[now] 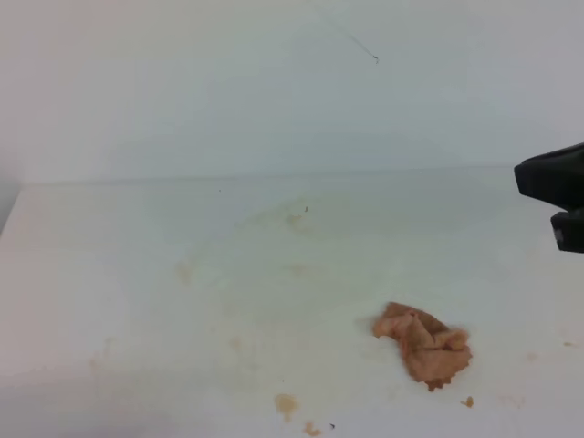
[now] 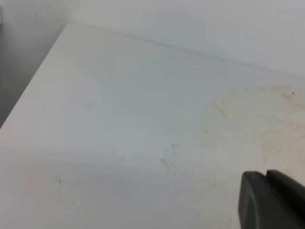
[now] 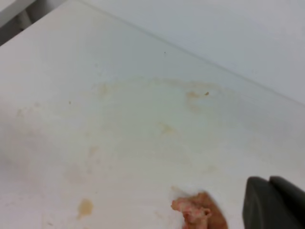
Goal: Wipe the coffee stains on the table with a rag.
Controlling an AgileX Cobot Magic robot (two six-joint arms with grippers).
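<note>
White table (image 1: 137, 274) against a plain wall, faint coffee stains (image 1: 286, 404) dotted around. We'd grab the rag (image 1: 424, 345), near right, by its lumpy top: soft, light, squishy. Right gripper (image 1: 558, 193) sits empty, jaws together; left gripper (image 2: 271, 200), the same.

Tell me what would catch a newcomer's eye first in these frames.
The pinkish-orange rag stands out, lying crumpled and unheld at the front right of the white table. Next come the coffee stains: small amber blotches near the front edge, plus faint yellowish smears further back. The dark right gripper sits at the right edge of the high view, shut and well clear of the rag.
</note>
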